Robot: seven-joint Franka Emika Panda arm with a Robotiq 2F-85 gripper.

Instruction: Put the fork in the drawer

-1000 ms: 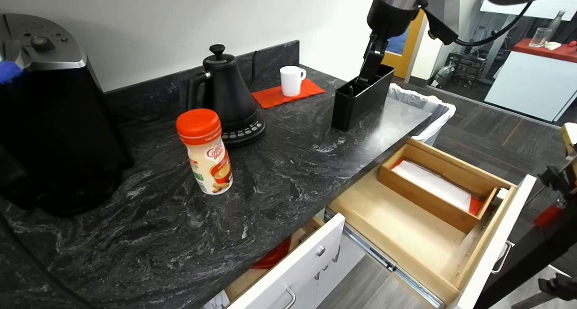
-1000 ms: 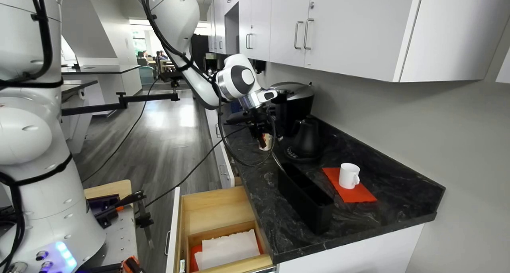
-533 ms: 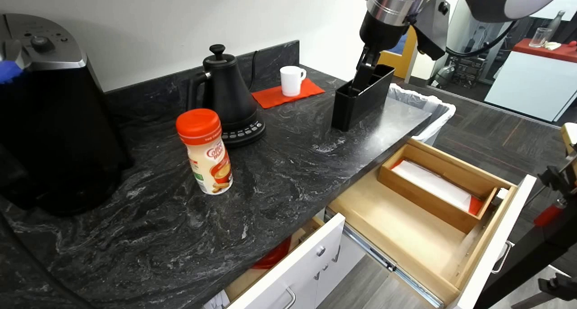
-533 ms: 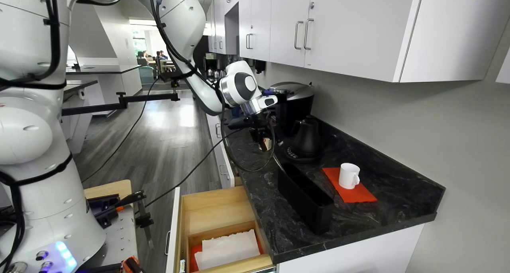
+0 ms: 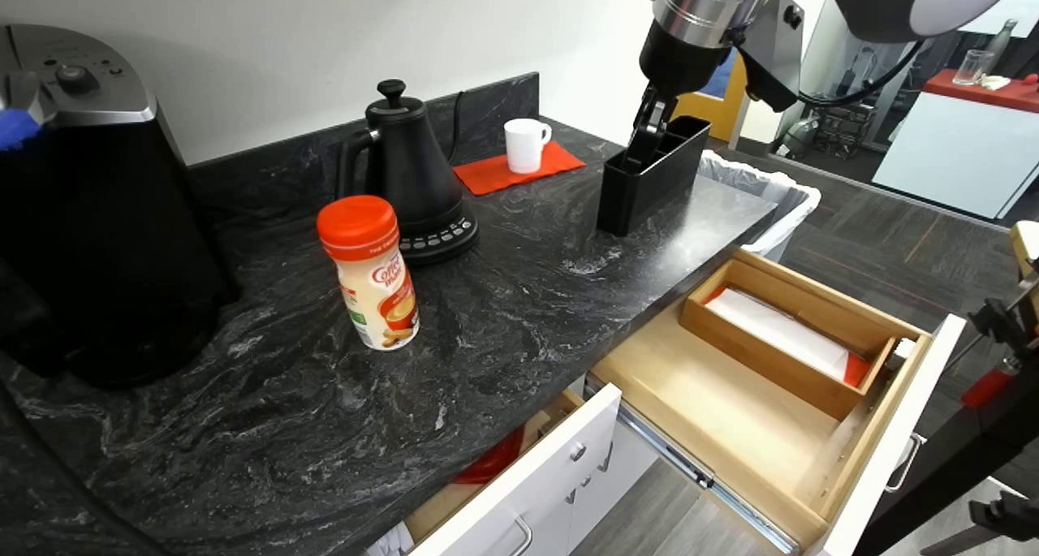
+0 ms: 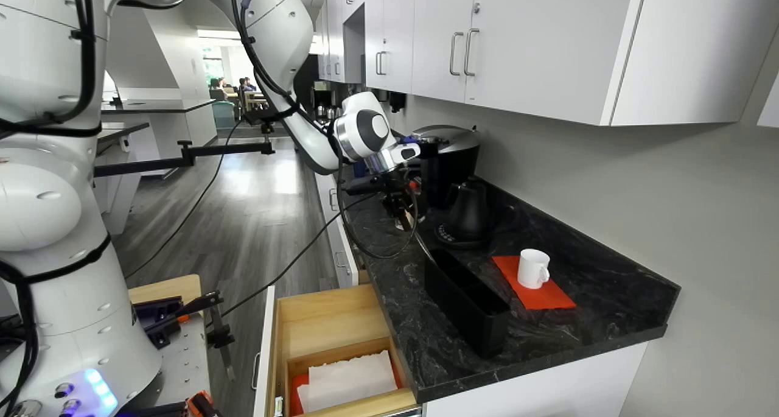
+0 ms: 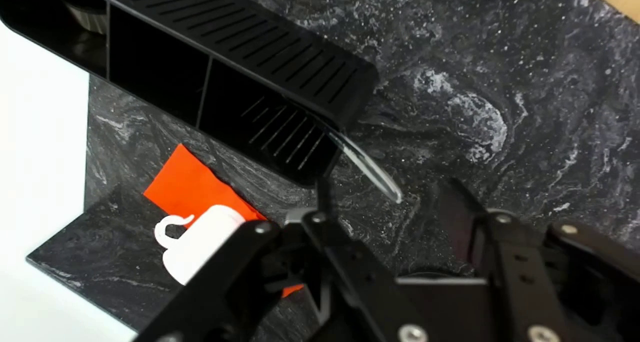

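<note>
Gripper (image 7: 389, 198) has its fingers parted, fork (image 7: 370, 169) (only pale handle visible) leaning out of the black holder (image 7: 280, 47) just ahead, handle end toward the gripper's gap, contact not discernible; drawer (image 5: 722, 377) stands extended below the gripper, toward the robot base (image 6: 79, 313).

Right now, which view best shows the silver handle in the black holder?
The wrist view: the handle shows large and unblocked, leaning out of the holder. In an exterior view, the handle is a thin streak; in an exterior view, I can't spot it near the gripper.
</note>
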